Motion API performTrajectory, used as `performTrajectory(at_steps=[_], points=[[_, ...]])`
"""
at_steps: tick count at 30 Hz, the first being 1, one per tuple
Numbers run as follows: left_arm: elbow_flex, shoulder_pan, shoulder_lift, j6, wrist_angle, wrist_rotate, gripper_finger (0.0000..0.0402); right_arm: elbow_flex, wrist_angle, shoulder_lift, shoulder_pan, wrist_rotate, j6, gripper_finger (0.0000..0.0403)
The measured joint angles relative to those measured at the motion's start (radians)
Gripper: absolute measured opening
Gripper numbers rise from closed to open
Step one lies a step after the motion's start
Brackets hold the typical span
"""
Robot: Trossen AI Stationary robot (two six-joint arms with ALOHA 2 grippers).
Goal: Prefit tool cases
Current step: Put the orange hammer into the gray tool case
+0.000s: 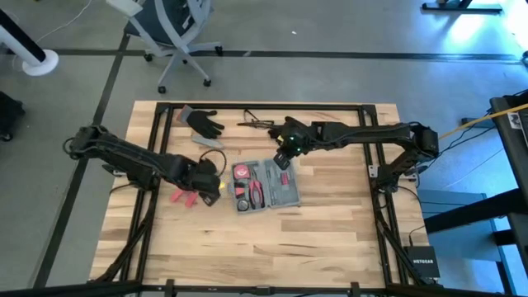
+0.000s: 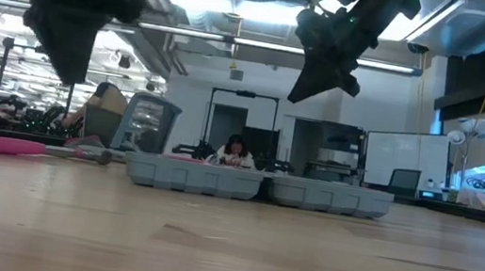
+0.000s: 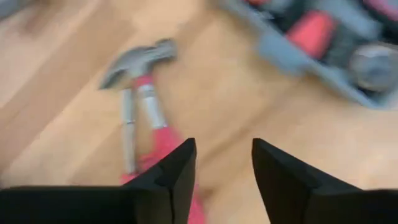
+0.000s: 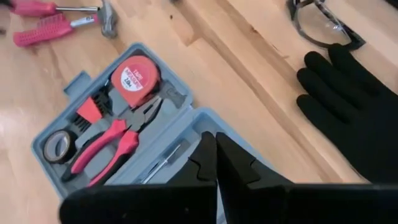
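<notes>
The grey-blue tool case (image 1: 276,194) lies open and flat on the wooden table, both halves up. It holds a red tape measure (image 4: 135,76), red-handled pliers (image 4: 115,140) and a tape roll (image 4: 57,145). My left gripper (image 3: 222,144) hangs open above the table just left of the case, over a red-handled hammer (image 3: 140,62) that lies flat on the wood beside another red-handled tool (image 4: 43,29). My right gripper (image 4: 216,135) is shut, with nothing in it, above the case's far right part. In the low view both grippers hang well above the case (image 2: 259,185).
A black glove (image 1: 204,124) and safety glasses (image 1: 260,124) lie near the table's far edge, behind the case. The near half of the table (image 1: 264,247) is bare wood. Beyond the far edge stand an office chair (image 1: 177,33) and, in the low view, a seated person (image 2: 235,154).
</notes>
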Motion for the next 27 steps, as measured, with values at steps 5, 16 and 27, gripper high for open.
performTrajectory(at_steps=[5, 16, 27], points=[[-0.056, 0.063, 0.030, -0.026, 0.004, -0.008, 0.0164, 0.000, 0.001, 0.001, 0.010, 0.000, -0.011, 0.0000], [-0.166, 0.205, 0.068, -0.071, 0.134, 0.023, 0.0165, 0.000, 0.001, 0.001, 0.010, 0.000, 0.013, 0.0000], [-0.167, 0.187, 0.094, -0.099, 0.141, -0.019, 0.0165, 0.000, 0.002, 0.001, 0.009, 0.001, 0.037, 0.0000]])
